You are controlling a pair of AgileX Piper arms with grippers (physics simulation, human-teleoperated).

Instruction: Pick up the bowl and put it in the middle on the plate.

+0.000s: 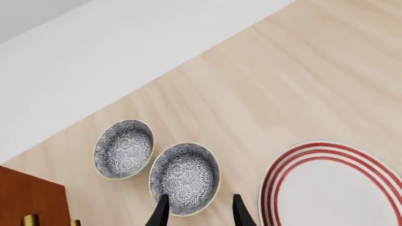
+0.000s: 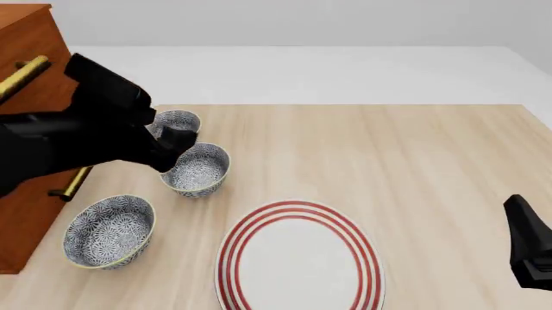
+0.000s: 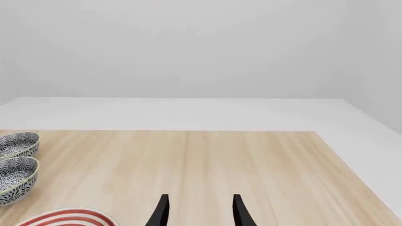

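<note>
Three look-alike blue-and-white floral bowls stand on the left of the table. My left gripper [image 2: 177,143] hangs open over the middle bowl [image 2: 198,169]. In the left wrist view this bowl [image 1: 184,178] lies just ahead of the open gripper [image 1: 199,216], with one fingertip [image 1: 161,213] over its rim and nothing held. The white plate [image 2: 298,258] with red rings lies bare at the front centre, to the right of that bowl. My right gripper [image 3: 199,214] is open and empty over bare wood at the table's right.
A second bowl [image 2: 177,121] sits just behind the middle one, and a third bowl [image 2: 110,230] nearer the front left. A brown cabinet [image 2: 26,71] with brass handles stands along the left edge. The right arm [image 2: 528,248] rests at the right front.
</note>
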